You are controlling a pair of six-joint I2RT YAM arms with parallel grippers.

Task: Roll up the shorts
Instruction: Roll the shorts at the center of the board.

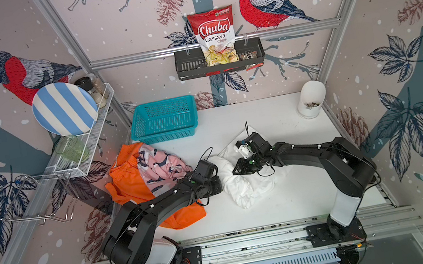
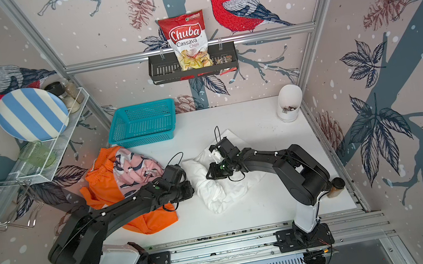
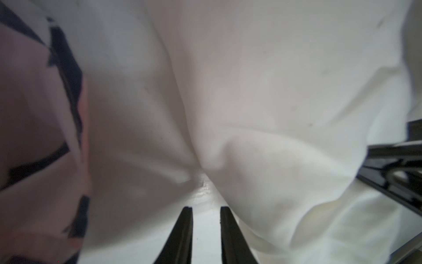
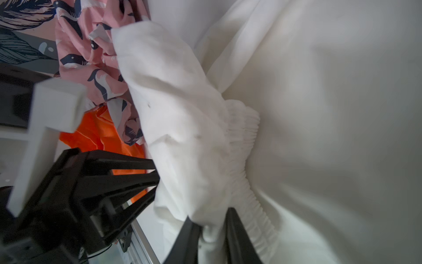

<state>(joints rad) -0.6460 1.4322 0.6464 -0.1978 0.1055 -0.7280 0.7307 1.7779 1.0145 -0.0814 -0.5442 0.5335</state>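
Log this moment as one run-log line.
step: grasping white shorts | left pincer: slightly open, empty | right pincer: closing on white shorts | waiting: orange shorts, pink shark-print shorts piled

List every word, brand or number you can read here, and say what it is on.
"Chuba": chips bag
"Cassava Chips": same bag
Green logo at the bag's top: too small to read.
Packets in the rack: labels too small to read.
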